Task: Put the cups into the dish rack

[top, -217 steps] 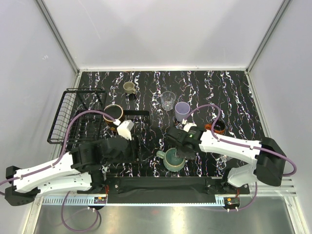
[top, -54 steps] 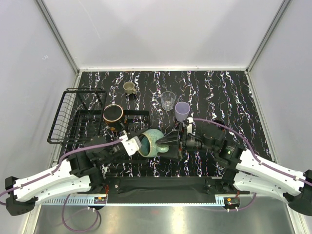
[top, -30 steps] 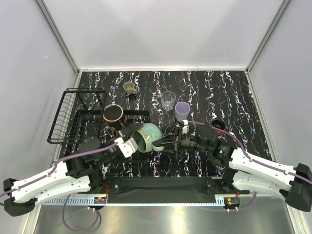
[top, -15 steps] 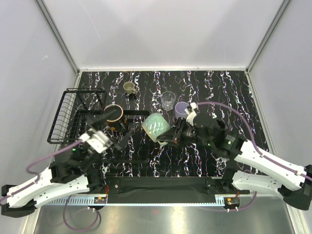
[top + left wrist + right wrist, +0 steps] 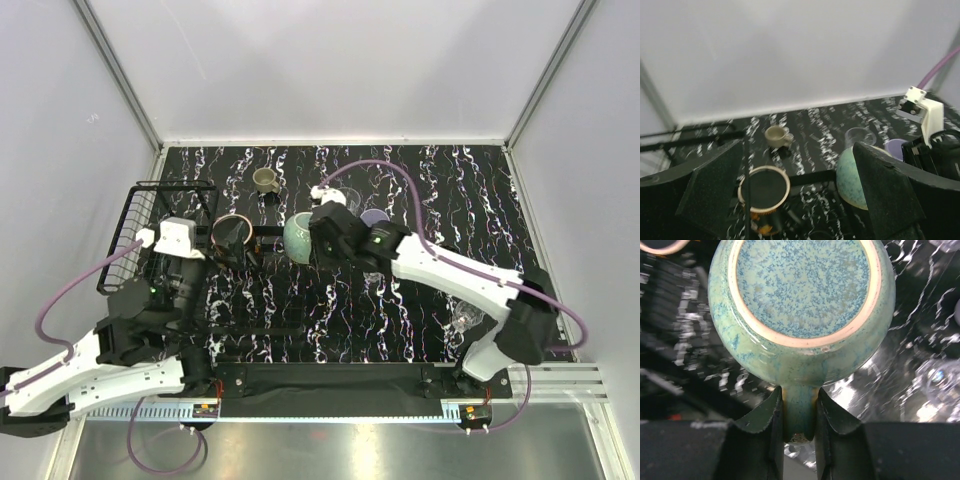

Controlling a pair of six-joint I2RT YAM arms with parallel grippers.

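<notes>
Right gripper (image 5: 799,426) clamped on teal mug (image 5: 800,305) handle; base faces wrist camera, likely for rim-down draining; mug aloft just right of dish rack (image 5: 125,240); left gripper (image 5: 797,165) spread wide, empty, over rack.

Bright, even light; the top view is sharp. The left wrist view is soft, perhaps motion-blurred. Behind the crisp speckled teal glazed mug (image 5: 802,305), the glossy black white-veined tabletop (image 5: 910,340) smears with glare.
</notes>
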